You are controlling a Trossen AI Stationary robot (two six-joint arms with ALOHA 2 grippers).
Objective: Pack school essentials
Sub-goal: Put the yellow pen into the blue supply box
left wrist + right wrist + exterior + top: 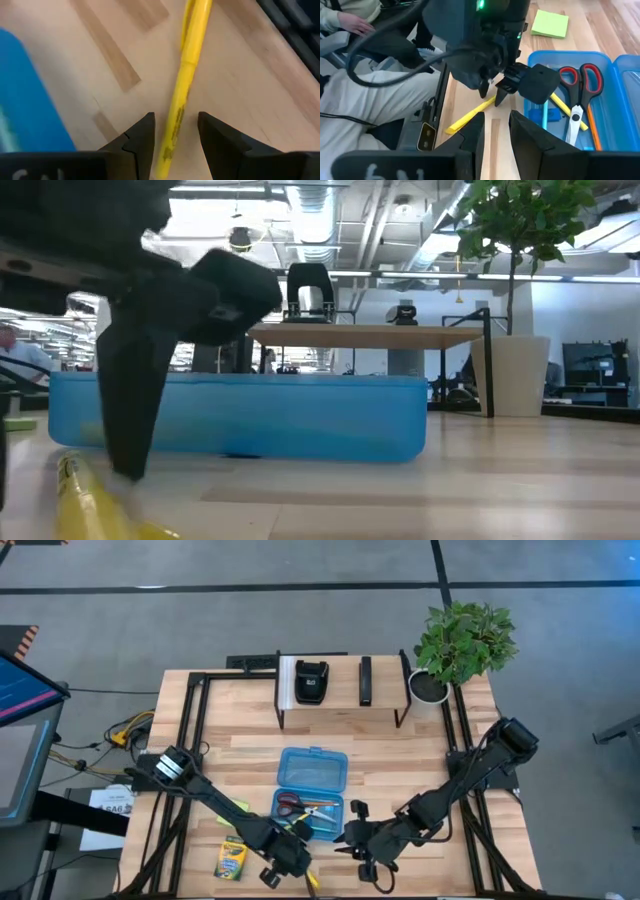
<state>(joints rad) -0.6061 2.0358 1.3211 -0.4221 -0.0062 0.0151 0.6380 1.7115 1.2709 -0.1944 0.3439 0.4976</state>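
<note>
One slim yellow highlighter [182, 85] lies flat — left gripper [175, 131] fingers apart, straddling it — right gripper [495, 127] parted

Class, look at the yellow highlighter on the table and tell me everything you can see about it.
The yellow highlighter is a slim, all-yellow, plastic-looking marker with dark print along its barrel. It lies flat on the bare wooden table, just outside the open blue case, near the table's front edge. The left gripper is right over it, its open fingers to either side of the barrel. Whether they touch it cannot be told. It is not yet packed.
</note>
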